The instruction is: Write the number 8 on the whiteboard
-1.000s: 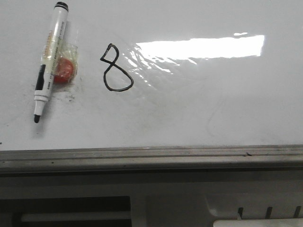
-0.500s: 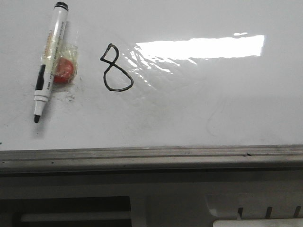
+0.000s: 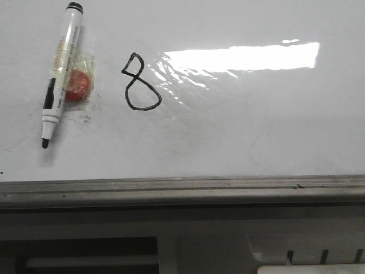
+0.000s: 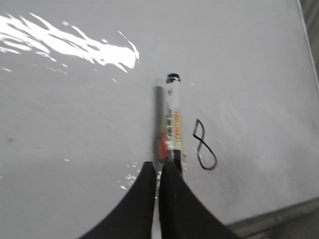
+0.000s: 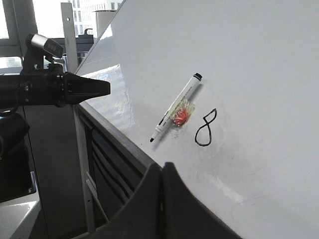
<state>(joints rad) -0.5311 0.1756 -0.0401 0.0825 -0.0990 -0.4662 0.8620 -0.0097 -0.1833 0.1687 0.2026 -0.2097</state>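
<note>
Left of centre in the front view, the number 8 (image 3: 140, 83) stands finished on the whiteboard (image 3: 256, 137), so the marker (image 3: 59, 74) lies released beside it (uncapped), the right gripper closed and the left slightly open, holding nothing.

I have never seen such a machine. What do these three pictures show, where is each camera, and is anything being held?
This is a robot with two arms, each ending in a gripper. The front view looks forward over a whiteboard. On it lie a marker, a small red thing in clear wrap beside it, and a drawn number 8, already finished. The other two pictures come from cameras on the wrists. In the left wrist view, the left gripper is the dark pair of fingers, slightly apart, above the marker. In the right wrist view, the right gripper is closed, away from the marker. Neither holds anything; the marker lies free on the board.
</note>
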